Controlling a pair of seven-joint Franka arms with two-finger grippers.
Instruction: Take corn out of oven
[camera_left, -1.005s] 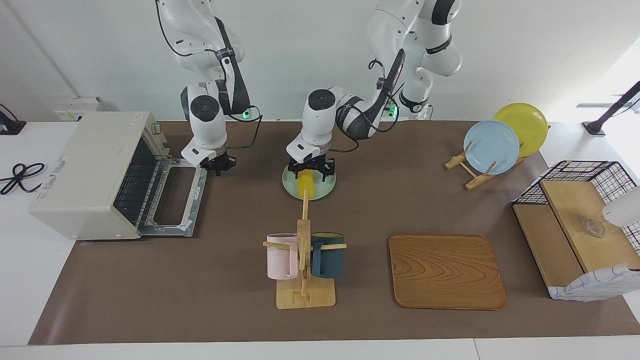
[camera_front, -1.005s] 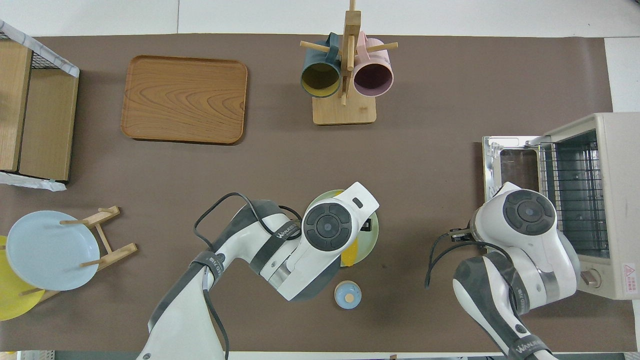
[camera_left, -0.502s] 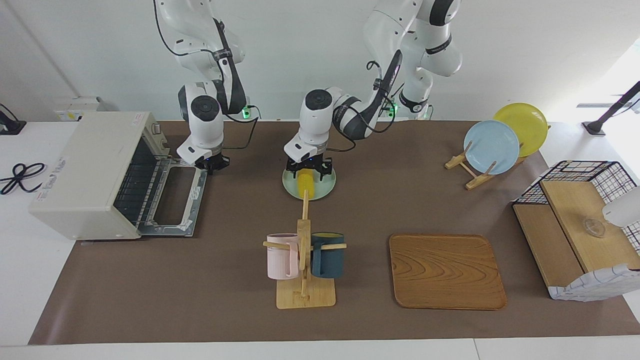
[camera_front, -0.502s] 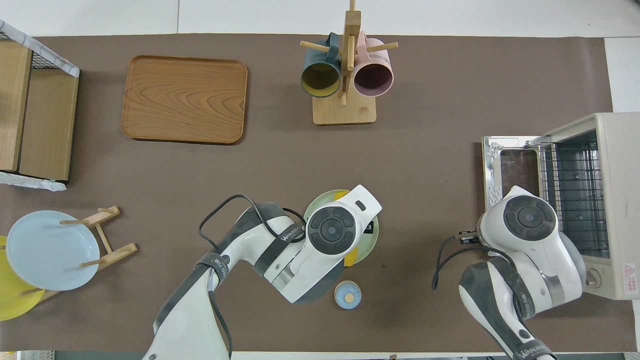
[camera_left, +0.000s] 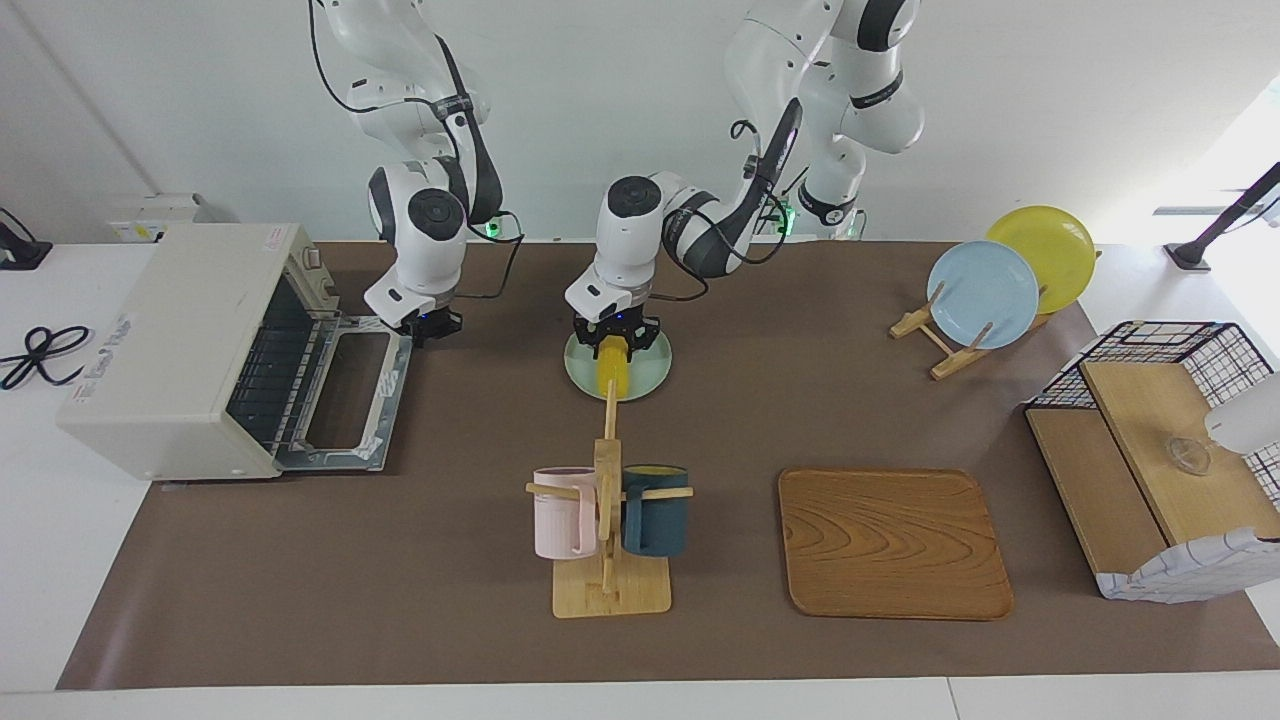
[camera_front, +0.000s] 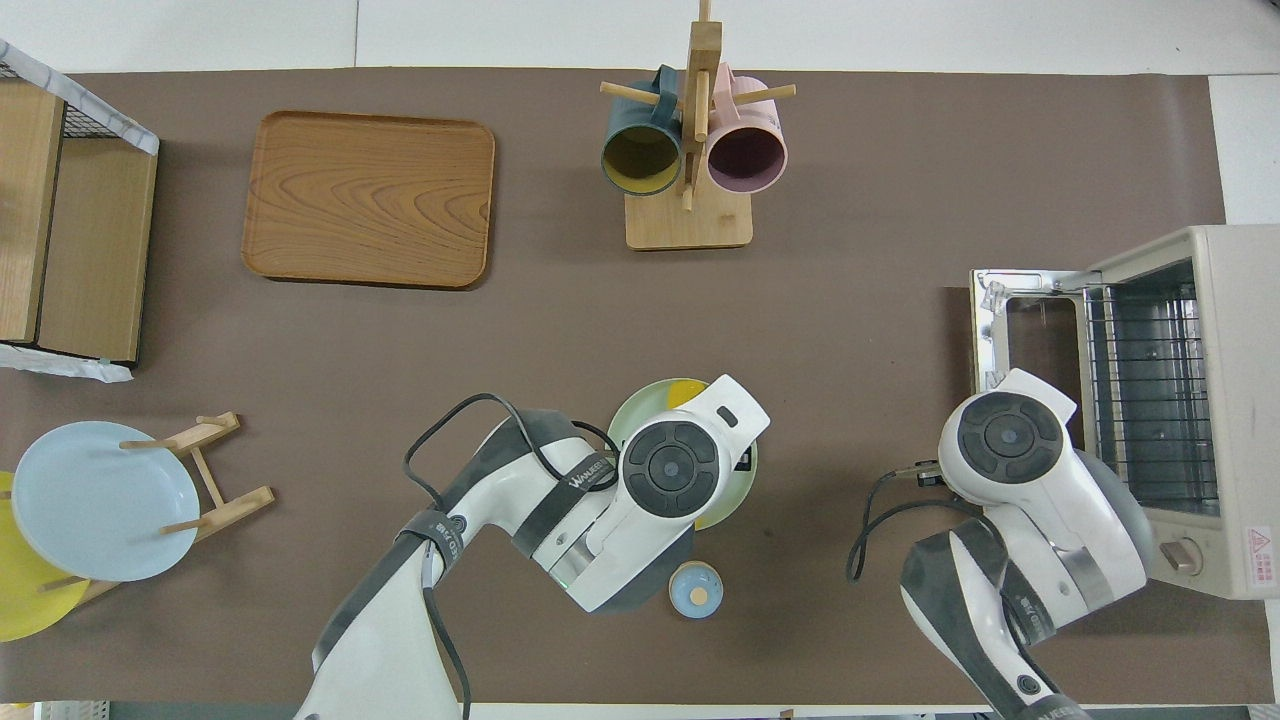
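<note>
Corn (camera_left: 611, 372) is already out of the oven (camera_left: 190, 350): it lies on a pale green plate (camera_left: 645, 378) mid-table, close to the robots, long axis pointing away from them. Oven sits at the right arm's end of the table, door (camera_left: 352, 405) dropped flat, wire rack (camera_left: 265, 375) bare as far as can be seen.

Left gripper (camera_left: 613, 345) is down over the cob's robot-side end, fingers clenched on the corn; contact reads as a grip in the facing view. In the overhead view the wrist covers most of the cob; only a yellow tip (camera_front: 688, 392) shows.

Right gripper (camera_left: 428, 327) hangs by the open door's robot-side corner, fingers pinched together, nothing in them. That arm is moving.

Handling, as judged: cob looks light, stiff, prob. plastic, so no crush risk. Round section and smooth skin mean it could roll or swivel in a two-finger pinch. An end grip leaves the free end to droop or pivot; a hold nearer mid-length, across the narrow width, would be steadier. Plate is shallow and may skid if the cob drags.

Writing: "WANLIEN"-type lettering on the left arm's forearm band (camera_front: 583, 470), not fully legible. Red warning label on the oven top (camera_front: 1258, 555), text unreadable. No other legible marks.
</note>
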